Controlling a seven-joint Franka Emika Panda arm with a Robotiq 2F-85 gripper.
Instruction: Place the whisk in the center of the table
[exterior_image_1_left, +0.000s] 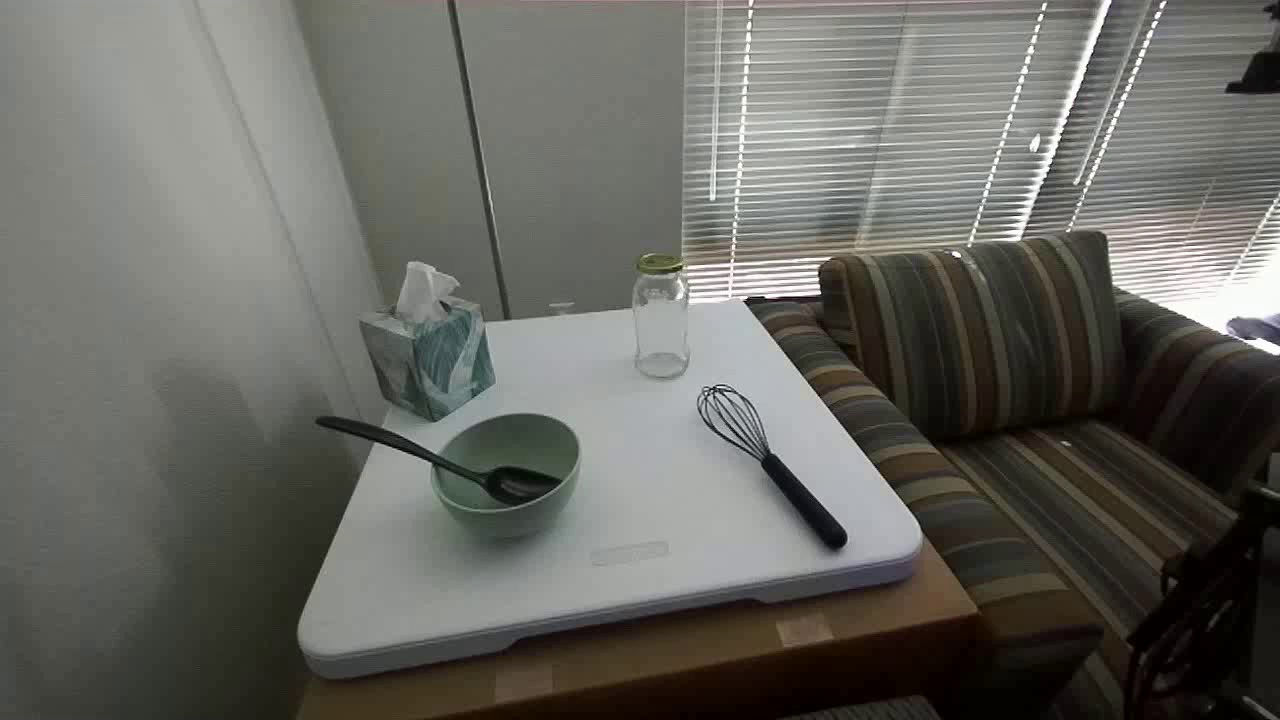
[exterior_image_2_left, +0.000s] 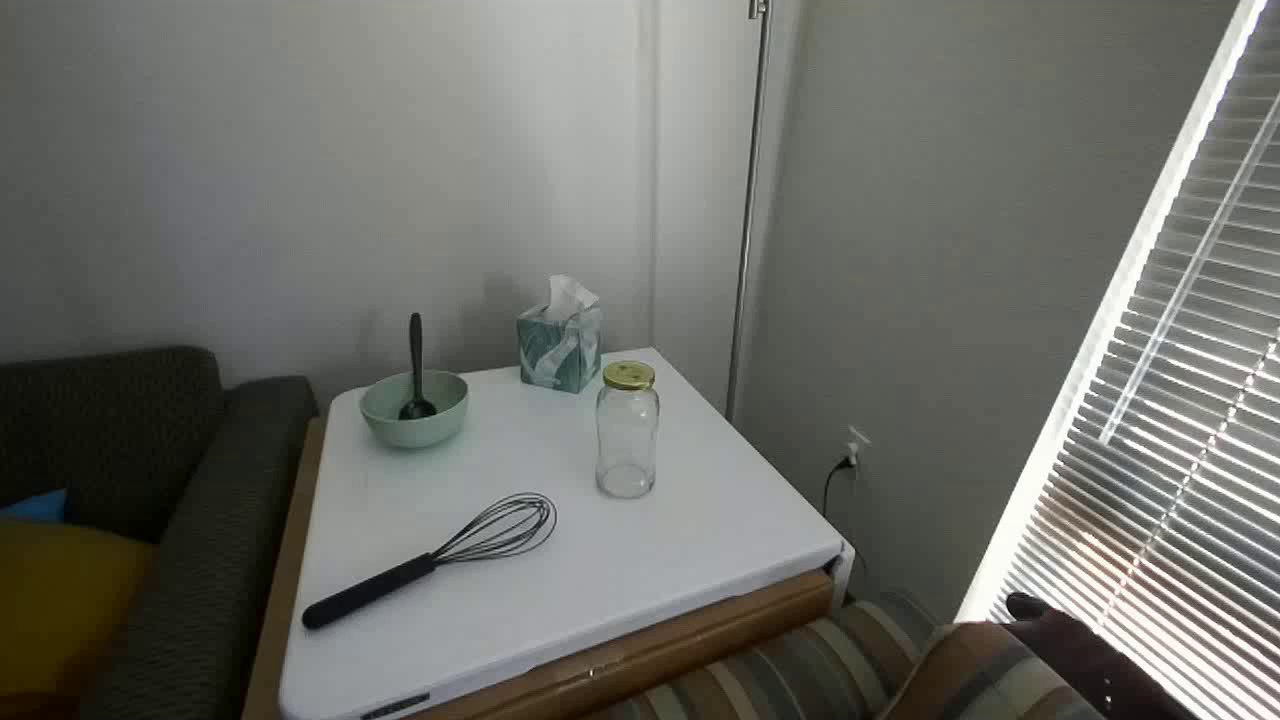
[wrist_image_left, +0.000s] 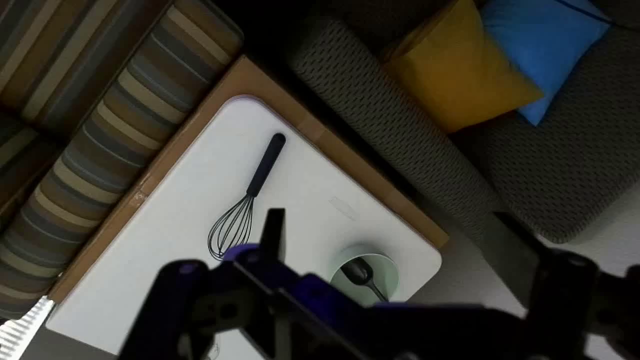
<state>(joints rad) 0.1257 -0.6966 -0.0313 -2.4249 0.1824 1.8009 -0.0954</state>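
Whisk (exterior_image_1_left: 769, 462): lying flat on the white table (exterior_image_1_left: 620, 470), well apart from the green bowl (exterior_image_1_left: 510, 522), toward the side away from it; to my eye, off centre. Probably light, hardly fragile.
Handle (exterior_image_1_left: 805, 502): black, straight, likely stiff and smooth, perhaps a little slippery. I would take hold across it, just beside where the wires (exterior_image_1_left: 735, 420) join, for balance, coming in low.
Wires: thin looped balloon, likely springy; squeezed there, they could flex or snag.
Gripper (wrist_image_left: 392, 220): in the wrist view, fingers (wrist_image_left: 272, 232) spread wide apart, holding nothing that I can see.
Bowl: holds a black spoon (exterior_image_1_left: 505, 483), scoop inside, its long end leaning out past the rim.
Tissue box (exterior_image_1_left: 430, 360): near the bowl, a white tissue (exterior_image_1_left: 425, 291) poking up from its top.
Jar (exterior_image_1_left: 662, 325): see-through glass, gold lid (exterior_image_1_left: 660, 263) on, farther from the bowl than the tissue box; no contents that I can see.
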